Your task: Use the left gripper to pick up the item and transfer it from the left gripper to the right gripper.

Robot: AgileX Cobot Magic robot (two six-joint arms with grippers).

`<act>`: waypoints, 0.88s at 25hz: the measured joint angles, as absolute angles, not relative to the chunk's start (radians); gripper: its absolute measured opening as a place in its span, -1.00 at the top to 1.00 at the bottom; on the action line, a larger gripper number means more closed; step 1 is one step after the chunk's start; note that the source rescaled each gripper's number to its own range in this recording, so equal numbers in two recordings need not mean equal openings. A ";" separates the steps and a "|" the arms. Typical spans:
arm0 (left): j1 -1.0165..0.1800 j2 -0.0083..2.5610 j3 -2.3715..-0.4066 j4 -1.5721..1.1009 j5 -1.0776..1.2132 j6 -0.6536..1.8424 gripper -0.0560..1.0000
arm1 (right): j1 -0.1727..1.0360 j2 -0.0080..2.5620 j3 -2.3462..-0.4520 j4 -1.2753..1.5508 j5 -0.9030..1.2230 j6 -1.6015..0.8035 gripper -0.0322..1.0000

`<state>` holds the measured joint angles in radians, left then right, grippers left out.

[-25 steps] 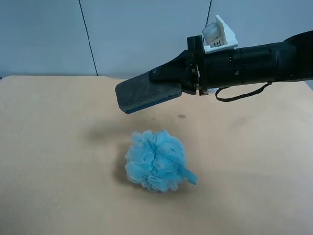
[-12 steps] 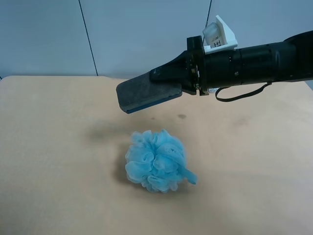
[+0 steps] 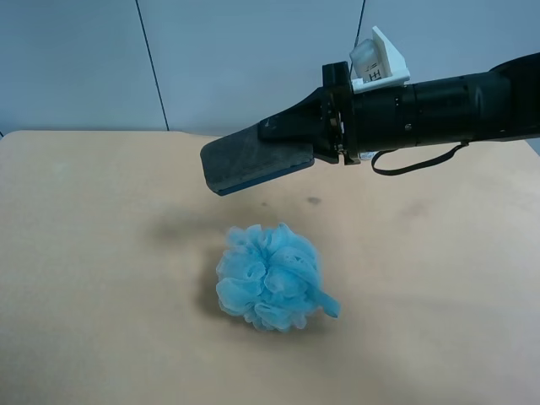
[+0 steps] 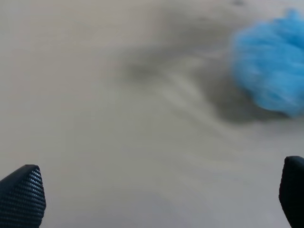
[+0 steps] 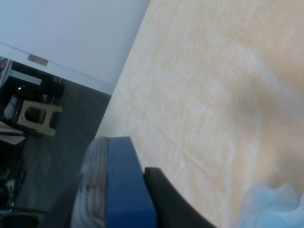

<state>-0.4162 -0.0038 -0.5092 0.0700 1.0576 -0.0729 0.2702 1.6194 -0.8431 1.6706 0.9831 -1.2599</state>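
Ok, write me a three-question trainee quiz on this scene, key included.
1. Which end effector holds the item?
2. True or false: the left end effector is open, with nothing between its fingertips.
3. The bath puff is: A) resting on the table; B) gripped by an arm; C) stacked on the item.

Key: 1. The right end effector, holding it in the air above the table. 2. True. 3. A.

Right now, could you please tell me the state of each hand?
Left hand: open, holding nothing.
Right hand: closed on the item.
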 joint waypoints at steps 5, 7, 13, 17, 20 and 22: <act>-0.215 -0.004 -0.508 0.070 1.058 -0.073 -1.00 | 0.270 1.619 -0.843 1.671 0.983 -1.260 0.94; -0.183 -0.004 -0.508 0.070 1.058 -0.073 -1.00 | 0.270 1.619 -0.843 1.671 0.983 -1.260 0.94; -0.172 -0.004 -0.508 0.070 1.057 -0.073 -1.00 | 0.268 1.617 -0.843 1.668 0.981 -1.253 0.94; -0.172 -0.004 -0.508 0.070 1.057 -0.073 -1.00 | 0.234 1.589 -0.843 1.589 0.971 -1.190 0.94; -0.172 -0.004 -0.508 0.070 1.057 -0.073 -1.00 | 0.184 1.545 -0.843 1.492 0.952 -1.109 0.94; -0.172 -0.004 -0.508 0.070 1.057 -0.073 -1.00 | 0.149 1.517 -0.843 1.422 0.930 -1.050 0.94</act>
<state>-0.1722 -0.0038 -0.5081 0.0700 1.0572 -0.0729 0.1493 1.5165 -0.8431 1.4215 0.9299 -1.0502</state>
